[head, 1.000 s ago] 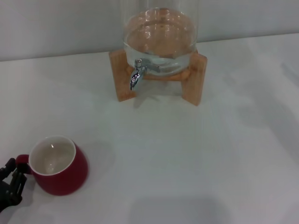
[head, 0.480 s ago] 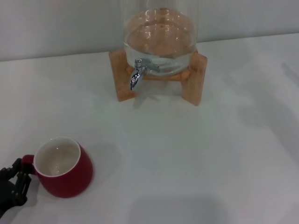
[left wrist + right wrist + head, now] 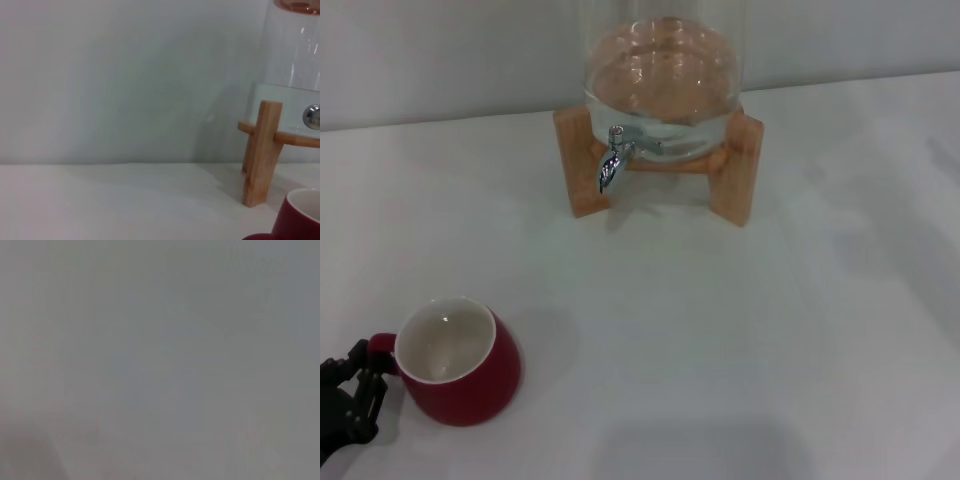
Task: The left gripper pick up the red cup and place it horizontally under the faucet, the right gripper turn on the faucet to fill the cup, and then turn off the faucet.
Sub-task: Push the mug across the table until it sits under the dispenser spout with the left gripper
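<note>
The red cup stands upright at the near left of the white table, its white inside showing and its small handle pointing left. My left gripper, a black claw at the bottom left corner, is shut on that handle. The left wrist view catches the red cup's rim in a corner. The silver faucet hangs from the front of the water jar at the far middle, well away from the cup; its round end also shows in the left wrist view. My right gripper is out of view.
A glass water jar rests on a wooden stand at the back of the table, against a pale wall. The stand's legs flank the space under the faucet. The right wrist view shows only plain grey.
The cup and my left gripper have shifted a little to the right together. The faucet and jar have not moved.
</note>
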{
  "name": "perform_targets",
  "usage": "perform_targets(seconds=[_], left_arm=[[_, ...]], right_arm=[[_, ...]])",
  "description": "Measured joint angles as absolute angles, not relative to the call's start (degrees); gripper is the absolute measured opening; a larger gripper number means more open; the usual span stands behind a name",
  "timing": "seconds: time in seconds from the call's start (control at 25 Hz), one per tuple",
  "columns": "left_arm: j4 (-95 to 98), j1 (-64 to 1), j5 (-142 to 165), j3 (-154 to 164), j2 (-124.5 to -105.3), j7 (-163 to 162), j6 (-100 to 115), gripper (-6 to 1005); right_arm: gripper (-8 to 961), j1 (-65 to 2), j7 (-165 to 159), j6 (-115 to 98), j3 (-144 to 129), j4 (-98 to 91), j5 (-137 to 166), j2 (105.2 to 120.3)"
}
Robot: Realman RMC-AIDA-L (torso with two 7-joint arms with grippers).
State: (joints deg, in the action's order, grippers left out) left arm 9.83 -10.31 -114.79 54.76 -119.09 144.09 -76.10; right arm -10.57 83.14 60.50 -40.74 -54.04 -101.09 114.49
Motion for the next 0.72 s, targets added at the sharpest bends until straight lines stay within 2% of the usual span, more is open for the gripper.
perform_targets(seconds=[0.72], left_arm=[[13.8, -9.4, -114.3, 54.4, -119.36, 152.0, -75.8, 171]], right_arm=[[784, -10.7, 84.0, 62.9, -38.4, -51.9, -101.2, 114.6]])
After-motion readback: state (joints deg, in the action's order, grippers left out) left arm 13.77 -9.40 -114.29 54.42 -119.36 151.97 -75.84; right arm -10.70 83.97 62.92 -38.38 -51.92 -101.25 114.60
